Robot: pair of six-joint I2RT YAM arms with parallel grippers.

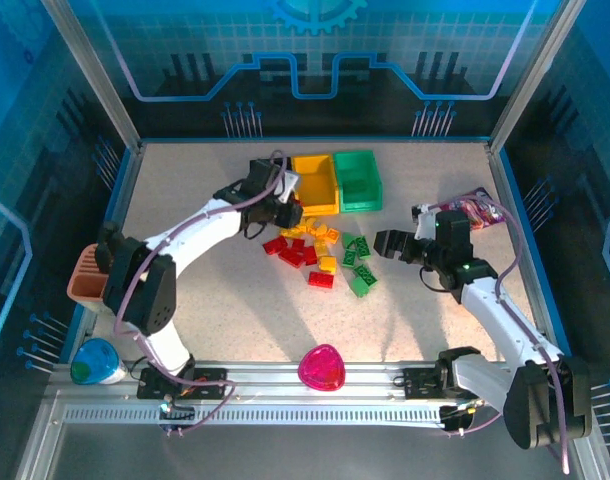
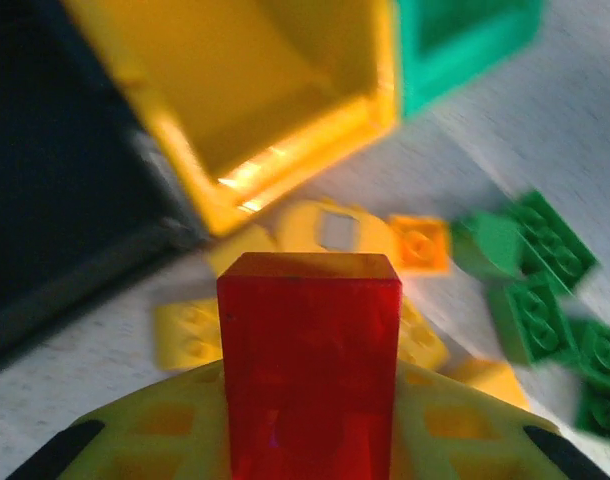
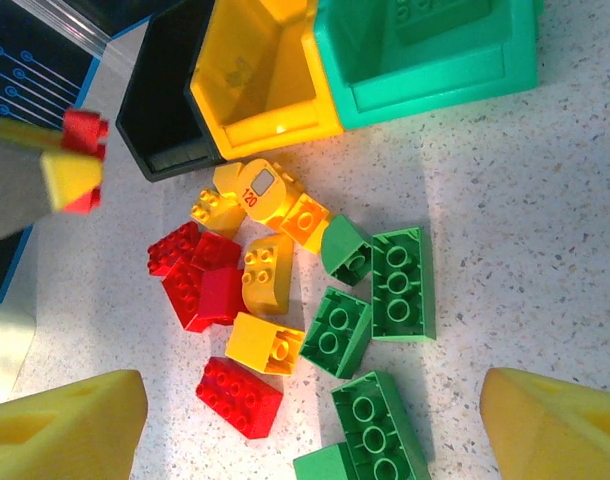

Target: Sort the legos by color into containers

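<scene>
The left claw [image 1: 285, 212] pinched a red brick [image 2: 308, 350] beside the black bin [image 3: 160, 105]; the right claw [image 1: 389, 244] hung spread. Nearly all the legos [image 3: 250, 275] lay unsorted on the desk [image 1: 215, 310], just near of the containers [image 3: 275, 135].

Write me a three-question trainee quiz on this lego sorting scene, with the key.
1. True or false: the left hand is shut on a red brick.
2. Multiple choice: which bin stands between the other two? A black, B yellow, C green.
3. Fill in: the right hand hovers with its fingers ___ over the green bricks.

Key: 1 true. 2 B, the yellow bin. 3 open.
</scene>
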